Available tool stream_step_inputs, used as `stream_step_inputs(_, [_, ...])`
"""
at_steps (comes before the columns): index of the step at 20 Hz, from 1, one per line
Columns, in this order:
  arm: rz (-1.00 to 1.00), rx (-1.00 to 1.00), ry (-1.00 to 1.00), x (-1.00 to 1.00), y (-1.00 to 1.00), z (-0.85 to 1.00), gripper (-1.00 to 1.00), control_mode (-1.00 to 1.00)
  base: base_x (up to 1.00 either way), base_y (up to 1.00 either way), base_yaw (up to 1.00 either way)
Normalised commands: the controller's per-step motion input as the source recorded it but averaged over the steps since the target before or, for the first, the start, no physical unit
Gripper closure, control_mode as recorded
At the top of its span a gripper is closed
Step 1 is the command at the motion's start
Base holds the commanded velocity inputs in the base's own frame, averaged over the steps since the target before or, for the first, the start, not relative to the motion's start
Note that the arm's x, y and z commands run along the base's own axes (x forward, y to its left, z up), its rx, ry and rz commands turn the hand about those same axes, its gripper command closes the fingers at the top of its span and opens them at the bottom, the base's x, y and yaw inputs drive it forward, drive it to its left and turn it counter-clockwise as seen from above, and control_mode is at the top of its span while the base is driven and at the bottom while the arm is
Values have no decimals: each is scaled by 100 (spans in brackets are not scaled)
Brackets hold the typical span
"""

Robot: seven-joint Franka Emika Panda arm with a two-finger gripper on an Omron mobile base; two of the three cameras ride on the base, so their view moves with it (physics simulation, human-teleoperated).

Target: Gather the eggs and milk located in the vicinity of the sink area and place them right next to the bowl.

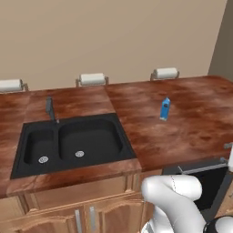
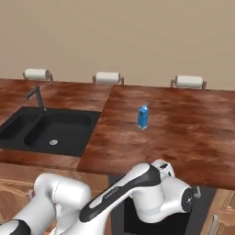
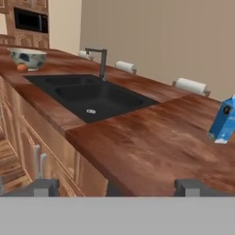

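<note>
Your pincer stands spread wide with nothing between its tips, which rise at the bottom of the hand view, low at the front edge of the bench. The milk carton stands upright on the reddish-brown bench top, well to the right of the sink and apart from everything else; in the hand view you see it at the right edge, tilted only because the camera is rolled. The sink is a black double basin with a round silver drain in each half and a thin dark faucet at its back rim. Far beyond the sink in the hand view, you can pick out the bowl on the bench, with the small orange-brown egg lying just beside its base, seemingly touching it. Three paper towel rolls sit along the back of the bench against the beige wall. The arm's white elbow hangs low in front of the cabinet doors.
</note>
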Motion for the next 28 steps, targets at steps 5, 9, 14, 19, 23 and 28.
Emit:
stream_step_inputs(5, [0, 0, 0, 0, 0, 0, -100, 100, 81, -8, 0])
stream_step_inputs(9, [0, 0, 0, 0, 0, 0, -100, 100, 85, -11, 0])
stream_step_inputs(14, [0, 0, 0, 0, 0, 0, -100, 100, 91, -19, 0])
stream_step_inputs(19, [0, 0, 0, 0, 0, 0, -100, 100, 85, -12, 0])
stream_step_inputs(23, [0, 0, 0, 0, 0, 0, -100, 100, 91, 0, 0])
stream_step_inputs(28, [0, 0, 0, 0, 0, 0, -100, 100, 100, 0, 5])
